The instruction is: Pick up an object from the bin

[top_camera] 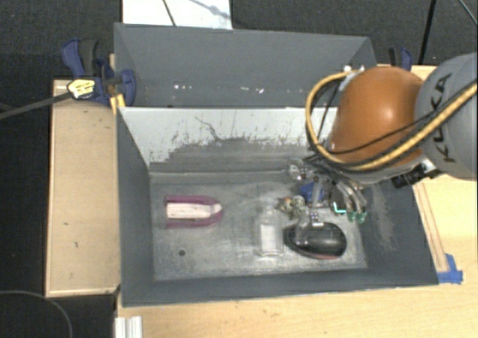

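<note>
Black oval thing (317, 242), low and glossy, lying flat on the floor of the bin (224, 68) at the lower right of the frame, close to the front wall. Directly above it, the gripper (317, 217), pointing down, its tip at or just over the top of that dark shape. Touching or not, hard to call from this angle. Open or closed? Cannot tell, with metal parts and wiring bunched tight in that spot.

Just left of the black shape, near but apart, a small clear piece (267, 238), pale against the grey. Further left and well apart, a purple-and-white item (193, 211), lying lengthways at left-centre of the floor.

Up and to the right, an orange dome cover (373, 113) on the wrist, looped by yellow-and-black cables (308, 116), hanging over the bin's right side. Behind it all, a grey back wall streaked with pale scratches.
</note>
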